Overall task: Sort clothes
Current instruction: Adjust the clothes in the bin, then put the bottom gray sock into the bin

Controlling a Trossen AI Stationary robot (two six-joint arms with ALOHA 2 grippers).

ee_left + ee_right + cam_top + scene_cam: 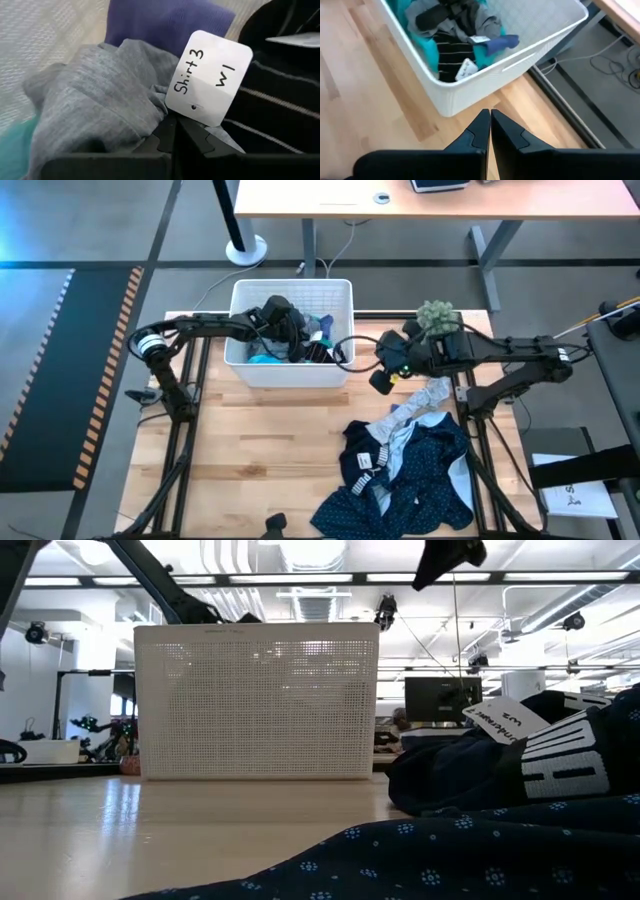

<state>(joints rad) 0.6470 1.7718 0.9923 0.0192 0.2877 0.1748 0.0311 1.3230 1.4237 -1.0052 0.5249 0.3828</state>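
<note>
**Clothes split between basket and table, left gripper pinching grey shirt**

Clothes lay in two lots. The larger was a rumpled heap on the wooden table (pixel 250 460) near its front right: a navy garment with small dots (pixel 420 480), a dark piece with bold white lettering (pixel 560 765), and a pale blue-white piece (pixel 425 395) trailing toward the right arm. The smaller lot filled the white basket (pixel 290 370) at the back of the table: a grey shirt (pixel 95 105), a black garment with thin white stripes (pixel 451 52), teal fabric (pixel 427 45), and a blue-violet piece (pixel 165 22).

All of it looked light, limp and easily snagged, so anything lifted would likely drag its neighbours; a pinch on a raised fold or bunched edge seemed the safest hold, well clear of the card tags. The basket was stiff ribbed plastic with perforated walls and a rounded rim, and the tabletop was smooth pale planking.

The left gripper (pixel 175 137) was down inside the basket, its dark fingers closed together on a fold of the grey shirt, just under a white card tag (pixel 210 75) hand-lettered "Shirt 3 W1". The right gripper (pixel 489 127) hung over the table just outside the basket's corner, fingers pressed together on nothing. A small fuzzy green plant (pixel 437 315) sat beside the right arm.
</note>
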